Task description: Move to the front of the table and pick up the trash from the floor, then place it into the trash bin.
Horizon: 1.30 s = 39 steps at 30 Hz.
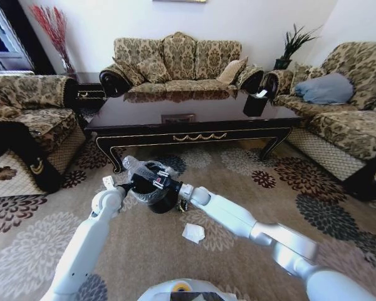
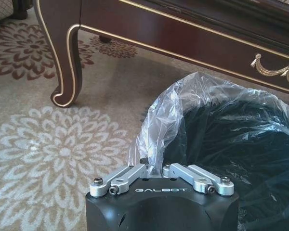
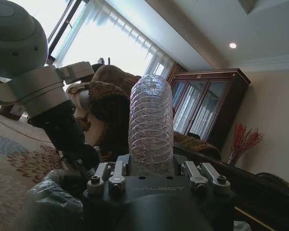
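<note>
sofas (image 1: 178, 63) round room | white wall (image 1: 250, 22) | bright window (image 3: 111, 43)

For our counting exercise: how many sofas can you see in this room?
3: the left sofa, the back sofa behind the coffee table, and the right sofa. More may be out of view.

A home living room — patterned sofas (image 1: 175, 63) ring a glossy coffee table (image 1: 194, 122) on flowered carpet (image 1: 250, 188).

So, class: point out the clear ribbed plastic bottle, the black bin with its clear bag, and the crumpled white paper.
Clear ribbed plastic bottle (image 3: 151, 130): right wrist view, mid-body.
Black bin with clear bag (image 2: 231, 144): left wrist view, inner lining.
Crumpled white paper (image 1: 193, 232): head view, centre.
</note>
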### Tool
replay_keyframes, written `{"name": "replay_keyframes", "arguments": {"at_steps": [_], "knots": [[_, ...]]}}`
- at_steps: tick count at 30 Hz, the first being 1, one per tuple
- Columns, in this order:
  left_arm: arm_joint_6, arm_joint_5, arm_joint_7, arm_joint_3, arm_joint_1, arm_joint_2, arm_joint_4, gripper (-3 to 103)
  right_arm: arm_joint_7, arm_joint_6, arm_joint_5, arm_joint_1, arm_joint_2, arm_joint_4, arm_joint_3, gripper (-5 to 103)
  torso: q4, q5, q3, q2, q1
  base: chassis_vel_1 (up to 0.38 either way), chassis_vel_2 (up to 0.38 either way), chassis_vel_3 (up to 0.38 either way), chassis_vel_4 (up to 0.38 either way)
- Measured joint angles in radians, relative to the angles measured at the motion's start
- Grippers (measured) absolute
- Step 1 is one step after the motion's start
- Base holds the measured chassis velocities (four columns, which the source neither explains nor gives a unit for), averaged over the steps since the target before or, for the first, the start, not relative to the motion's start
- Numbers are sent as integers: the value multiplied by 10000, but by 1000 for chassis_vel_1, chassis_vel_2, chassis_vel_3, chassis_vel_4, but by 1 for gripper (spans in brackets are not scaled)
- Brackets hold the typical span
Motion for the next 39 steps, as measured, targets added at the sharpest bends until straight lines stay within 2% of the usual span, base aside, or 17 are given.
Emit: {"name": "replay_keyframes", "arguments": {"at_steps": [1,2,6,8,11,12,15,21,26,29,30,32,34,35,37,38,39], "knots": [[24,-63,-35,-42,53,20,-97,4,-1,-8,24,-35,-122,114,25,47,0,0,0,0,0,0,0,0,0],[24,-63,-35,-42,53,20,-97,4,-1,-8,24,-35,-122,114,25,47,0,0,0,0,0,0,0,0,0],[105,-304,-194,-254,256,153,-501,4,-1,-29,66,-196,-677,481,193,68,-4,0,0,0,0,0,0,0,0],[111,-323,-203,-274,274,167,-531,4,4,-30,79,-208,-725,508,208,68,-4,-1,0,1,0,0,0,0,0],[169,-501,-304,-511,506,345,-846,4,34,-29,80,-276,-1025,775,314,85,-3,-1,0,0,0,0,0,0,0],[169,-501,-304,-511,506,345,-846,4,34,-29,80,-276,-1025,775,314,85,-3,-1,0,0,0,0,0,0,0],[186,-575,-349,-695,661,446,-997,4,124,-41,77,-265,-1097,934,302,98,-1,-1,0,0,0,0,0,0,0],[245,-771,-510,-1017,850,554,-1310,4,162,-34,70,-269,-1188,820,425,100,-1,-1,0,1,0,0,0,0,0],[518,-1217,-799,-1704,1300,834,-1737,4,147,-178,70,-124,-1566,362,395,100,-5,-4,0,1,0,0,0,0,0],[626,-1468,-1003,-2627,1884,1248,-2011,4,-6,-777,609,-146,-1904,185,530,100,0,-1,1,1,0,0,0,0,0],[626,-1468,-1003,-2627,1884,1248,-2011,4,-6,-777,609,-146,-1904,185,530,100,0,-1,1,1,0,0,0,0,0],[648,-1770,-1058,-3233,2227,1585,-2234,4,-74,-1680,1115,-344,-2142,186,753,100,5,-3,0,1,0,0,0,0,0],[649,-1871,-1074,-3397,2325,1708,-2315,4,-100,-1950,1190,-415,-2197,140,811,100,4,-3,0,1,0,0,0,0,0],[648,-2006,-1098,-3628,2482,1915,-2463,4,-242,-2222,1215,-523,-2248,-117,878,100,-1,-3,-1,3,0,0,0,0,0],[651,-2074,-1126,-3785,2618,2058,-2578,4,-560,-2265,1087,-604,-2229,-498,949,100,-5,-1,-1,3,0,0,0,0,0],[694,-2231,-1219,-4125,2955,2319,-2905,4,-1357,-1952,310,-885,-1796,-1911,1252,100,-6,-2,0,2,0,0,0,0,0],[699,-2265,-1237,-4191,3022,2354,-2967,4,-1424,-1900,214,-946,-1665,-2158,1303,100,-6,-3,0,3,0,0,0,0,0]]}}
